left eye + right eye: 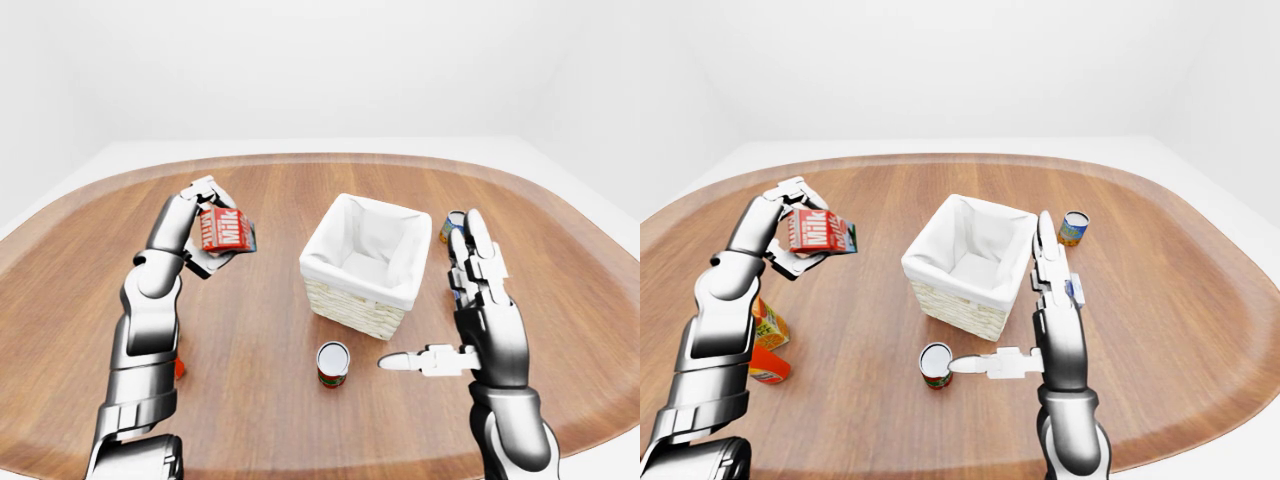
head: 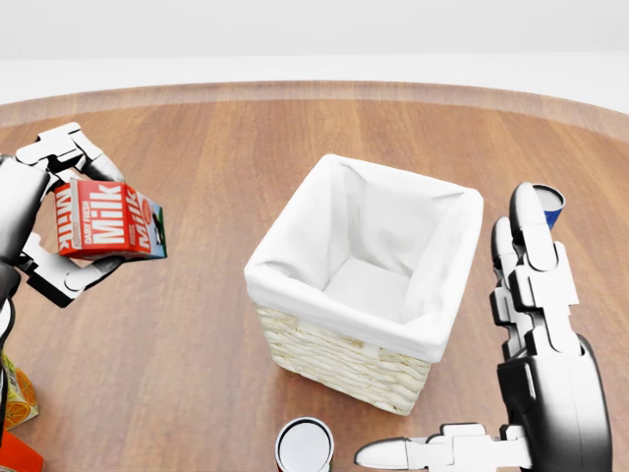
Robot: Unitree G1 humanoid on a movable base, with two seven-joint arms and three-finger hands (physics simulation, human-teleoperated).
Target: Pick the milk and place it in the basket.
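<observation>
Red milk carton [image 2: 106, 222] clamped in left fingers [image 2: 61, 149], right fingers [image 2: 536, 241] spread empty, partly hiding a can [image 2: 552, 204].

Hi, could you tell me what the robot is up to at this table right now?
The left hand holds a red milk carton lifted off the wooden table, to the left of the white-lined wicker basket in the head view. The basket holds nothing yet, so the milk still has to go in. The right hand is open and empty beside the basket, near a small can.
</observation>
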